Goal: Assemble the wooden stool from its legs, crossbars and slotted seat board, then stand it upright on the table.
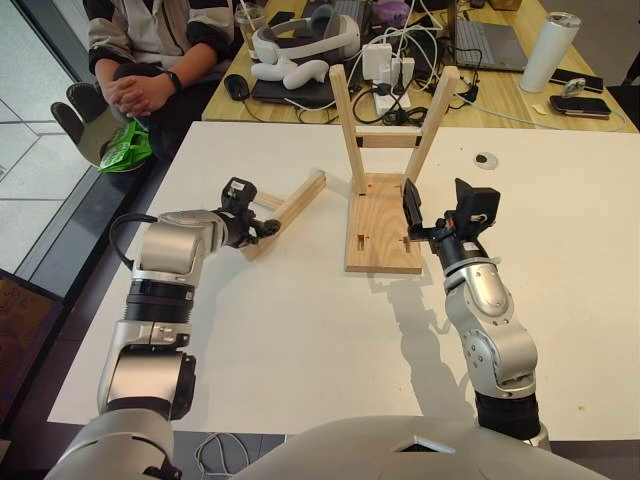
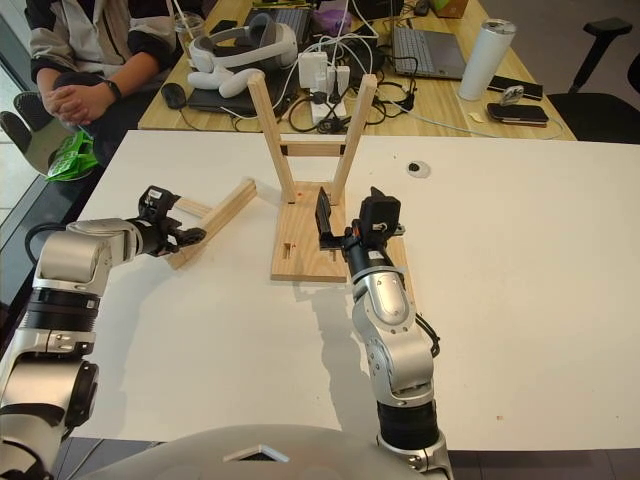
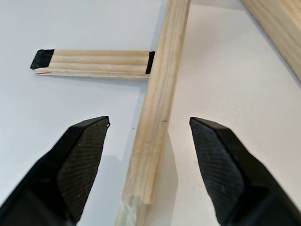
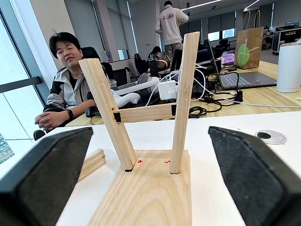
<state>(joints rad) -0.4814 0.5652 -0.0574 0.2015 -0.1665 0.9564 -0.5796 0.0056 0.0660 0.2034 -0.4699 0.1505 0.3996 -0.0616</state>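
The slotted seat board (image 1: 375, 245) lies flat mid-table. Two legs (image 1: 347, 120) stand up from its far end, joined by a crossbar (image 1: 390, 141). My right gripper (image 1: 425, 228) is open at the board's near right corner, and in the right wrist view its fingers (image 4: 51, 179) flank the board (image 4: 146, 193). A single leg with a crossbar lies flat to the left. My left gripper (image 1: 266, 228) is open at its near end. The left wrist view has its fingers (image 3: 80, 155) on either side of the leg (image 3: 157, 99), with a black-tipped crossbar (image 3: 94, 63) branching off beyond.
A round grommet (image 1: 486, 160) sits in the table at the far right. Behind the table is a desk with a headset (image 1: 305, 40), cables, a laptop and a white tumbler (image 1: 549, 50). A person sits at the far left. White tabletop lies open in front.
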